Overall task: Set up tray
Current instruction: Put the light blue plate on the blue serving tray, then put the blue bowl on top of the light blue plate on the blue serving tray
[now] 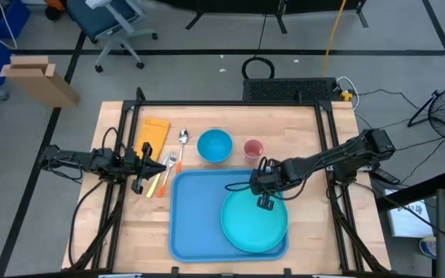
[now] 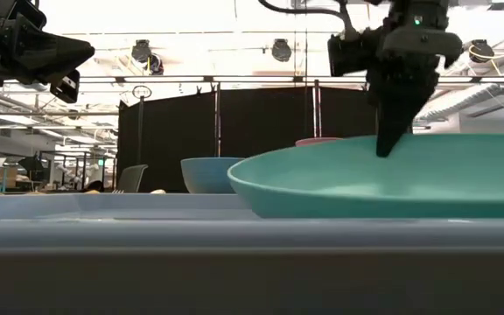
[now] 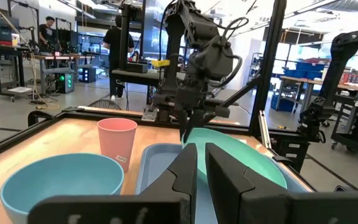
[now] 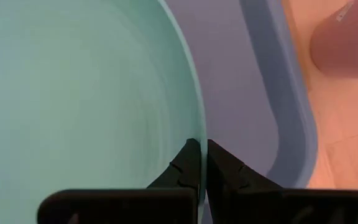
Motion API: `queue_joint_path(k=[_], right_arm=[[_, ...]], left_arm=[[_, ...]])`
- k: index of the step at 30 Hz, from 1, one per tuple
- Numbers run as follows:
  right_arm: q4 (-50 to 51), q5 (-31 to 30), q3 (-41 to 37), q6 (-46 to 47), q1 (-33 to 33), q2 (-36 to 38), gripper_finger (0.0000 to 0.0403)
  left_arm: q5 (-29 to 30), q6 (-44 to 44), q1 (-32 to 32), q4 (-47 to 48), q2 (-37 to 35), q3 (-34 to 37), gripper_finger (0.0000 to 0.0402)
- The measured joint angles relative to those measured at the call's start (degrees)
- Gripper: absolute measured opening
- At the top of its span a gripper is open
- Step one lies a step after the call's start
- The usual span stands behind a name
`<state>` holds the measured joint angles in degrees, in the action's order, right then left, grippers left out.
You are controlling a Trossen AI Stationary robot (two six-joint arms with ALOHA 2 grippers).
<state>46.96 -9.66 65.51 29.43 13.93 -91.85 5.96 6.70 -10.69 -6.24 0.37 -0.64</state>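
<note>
Tray (image 1: 195, 208), blue, flat at mid-table, bearing turquoise plate (image 1: 253, 220) pinched by its rim in the right gripper (image 1: 264, 196); left gripper (image 1: 147, 164) nearly closed, empty, above the cutlery; advice: lower plate level, seat it flat inside the rim, then release.

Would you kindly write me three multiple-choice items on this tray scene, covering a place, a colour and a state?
1. Where does the turquoise plate lie?
A. in the tray
B. on the bare wood
C. on the small blue bowl

2. What colour is the cup?
A. green
B. pink
C. black

3. What is the right pincer doing?
A. hanging open above the bowl
B. closed on the plate's rim
C. holding the cup

Answers: 1 A, the tray's blue floor surrounds the plate; 2 B, it shows pink beside the bowl; 3 B, the right wrist view shows its fingers pinching the rim.
</note>
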Motion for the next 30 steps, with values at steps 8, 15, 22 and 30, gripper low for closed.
queue_joint_path(k=[8,15,22,30], right_arm=[[-4.61,-0.38,-3.7,-1.37,-0.04,0.04,0.0001],[-4.74,-0.82,-3.97,-2.45,-0.2,-0.07,0.004],[-4.88,-0.89,-3.99,-1.89,-1.27,0.94,0.01],[-5.55,-0.72,-3.97,-5.04,-1.86,6.41,0.0122]], left_arm=[[0.02,0.0,-0.01,-0.01,0.0,0.0,0.0035],[0.02,0.0,-0.01,-0.01,0.0,0.0,0.0035],[0.02,0.0,0.01,-0.02,0.01,0.0,0.0035],[0.02,-0.02,-0.01,0.0,0.01,0.0,0.0035]])
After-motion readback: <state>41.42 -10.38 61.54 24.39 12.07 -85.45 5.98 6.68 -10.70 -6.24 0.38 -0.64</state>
